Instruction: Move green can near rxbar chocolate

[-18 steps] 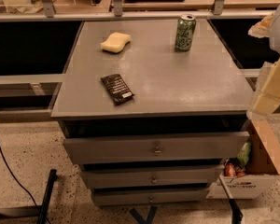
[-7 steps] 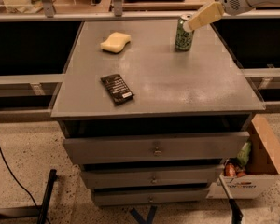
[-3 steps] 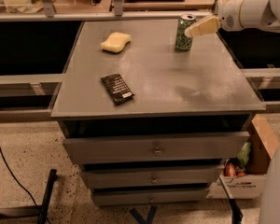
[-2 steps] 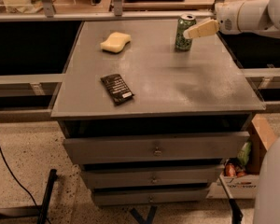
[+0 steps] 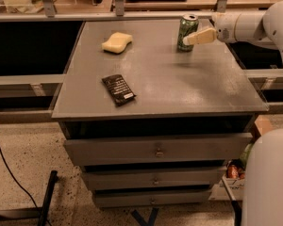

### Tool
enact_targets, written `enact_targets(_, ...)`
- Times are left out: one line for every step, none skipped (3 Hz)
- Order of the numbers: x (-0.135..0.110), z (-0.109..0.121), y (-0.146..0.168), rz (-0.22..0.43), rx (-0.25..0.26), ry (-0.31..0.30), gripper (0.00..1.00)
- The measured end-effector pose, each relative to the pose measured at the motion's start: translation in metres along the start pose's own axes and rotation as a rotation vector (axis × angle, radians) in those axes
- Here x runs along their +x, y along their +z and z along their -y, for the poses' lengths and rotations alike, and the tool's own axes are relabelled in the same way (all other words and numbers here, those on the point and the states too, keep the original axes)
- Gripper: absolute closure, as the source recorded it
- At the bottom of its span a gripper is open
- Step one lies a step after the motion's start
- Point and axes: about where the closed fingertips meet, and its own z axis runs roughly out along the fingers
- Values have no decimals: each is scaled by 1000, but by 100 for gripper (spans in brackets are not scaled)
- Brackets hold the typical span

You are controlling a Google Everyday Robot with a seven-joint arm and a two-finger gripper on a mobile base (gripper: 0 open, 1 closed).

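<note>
Pale and tapered, the gripper (image 5: 191, 38) hangs over the far right part of the grey cabinet top (image 5: 188, 88), at the end of a white arm (image 5: 247, 25) that comes in from the right edge of the room. Its tip points left and slightly down and meets the right side of the green can (image 5: 186, 31) about halfway up. From where I stand I cannot tell how far open the gripper is, whether it has closed on anything, or whether it is truly touching the can or only just beside it. The green can stands upright near the back edge of the top, right of centre, its silver rim level. The rxbar chocolate (image 5: 118, 89) lies flat near the front left of the same top, its black wrapper turned at an angle with the white print facing up, well apart from the can. A pale yellow sponge (image 5: 117, 42) lies toward the back left, beyond the bar and roughly level with the can. Below the top, the cabinet front shows 3 grey drawers (image 5: 155, 150) stacked one under another, each with a small knob in the middle. A black cable (image 5: 7, 166) trails over the speckled floor at the left, and part of the robot's white body (image 5: 269, 178) fills the lower right corner.
</note>
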Motion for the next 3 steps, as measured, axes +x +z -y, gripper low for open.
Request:
enact_targets(3,-1,11,-16,-6,-1,0)
enact_targets(7,-2,21,-26,-12,7,0)
enact_targets(12,-3,30,-34,-15,24,18)
